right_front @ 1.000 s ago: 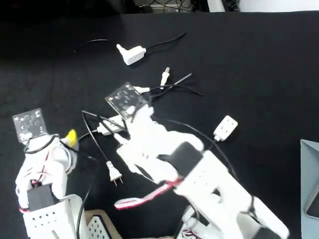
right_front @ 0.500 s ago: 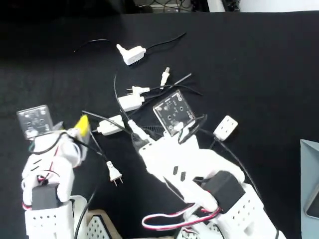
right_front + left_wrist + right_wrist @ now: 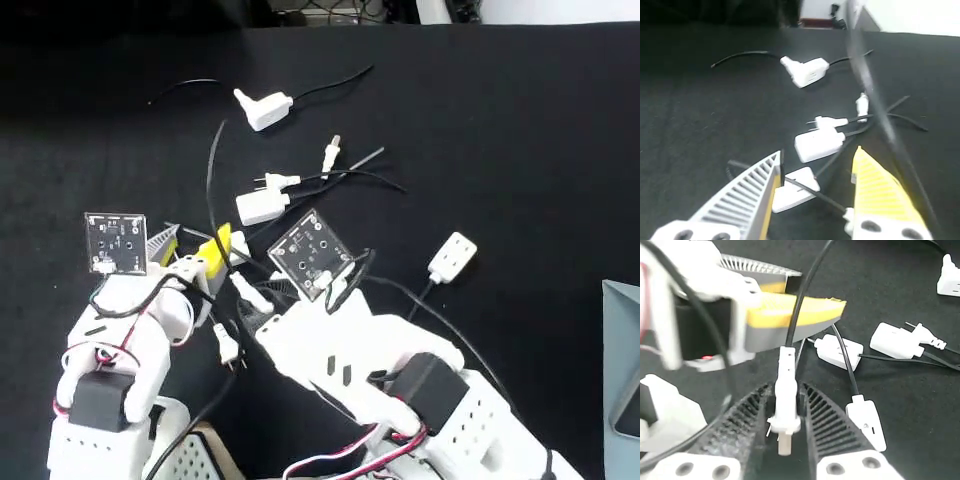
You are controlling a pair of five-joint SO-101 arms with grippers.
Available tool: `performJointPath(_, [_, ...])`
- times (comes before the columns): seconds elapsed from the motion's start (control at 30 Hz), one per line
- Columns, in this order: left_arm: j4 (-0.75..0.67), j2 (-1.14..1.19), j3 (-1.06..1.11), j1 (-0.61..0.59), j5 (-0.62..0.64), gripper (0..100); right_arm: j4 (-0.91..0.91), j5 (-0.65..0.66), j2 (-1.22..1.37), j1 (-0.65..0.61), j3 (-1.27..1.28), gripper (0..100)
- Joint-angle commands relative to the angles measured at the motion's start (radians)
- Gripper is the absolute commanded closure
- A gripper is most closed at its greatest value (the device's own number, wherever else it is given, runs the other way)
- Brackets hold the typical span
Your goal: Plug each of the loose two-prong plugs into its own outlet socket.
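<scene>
Right gripper (image 3: 785, 388) is clamped on a white plug (image 3: 783, 412), just beside the left gripper (image 3: 815, 162), whose fingers are apart. Plug's long axis runs along the right fingers. Its cable end points out past the fingertips and its other end back toward the wrist.

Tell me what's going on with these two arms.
The right gripper has its fingers shut on a white plug. The plug's black cord runs past the left gripper, which is open close by. Other white plugs and sockets lie loose on the black table.
</scene>
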Motion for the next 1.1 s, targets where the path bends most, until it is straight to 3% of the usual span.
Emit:
performJointPath(0.0, [0.089, -0.008, -0.154, 0.097, 0.015, 77, -0.018, 0.000, -0.008, -0.021, 0.010, 98.7])
performJointPath(0.33, [0.242, -0.008, -0.209, 0.237, 0.002, 77, -0.018, 0.000, -0.008, -0.017, 0.053, 98.7])
performJointPath(0.47, [0.278, -0.008, -0.213, 0.302, -0.121, 77, -0.018, 0.000, -0.007, 0.003, 0.054, 98.7])
performJointPath(0.6, [0.293, -0.008, -0.209, 0.334, -0.149, 77, -0.015, 0.000, -0.007, 0.035, 0.056, 98.7])
performJointPath(0.7, [0.284, -0.008, -0.213, 0.248, -0.149, 77, -0.011, 0.000, -0.007, 0.061, 0.056, 98.7])
performJointPath(0.9, [0.163, 0.044, -0.170, -0.065, -0.164, 76, -0.014, -0.008, -0.008, 0.238, 0.056, 98.7])
performJointPath(1.07, [0.098, 0.259, -0.145, -0.076, -0.339, 76, -0.018, -0.008, -0.007, 0.434, 0.056, 98.7])
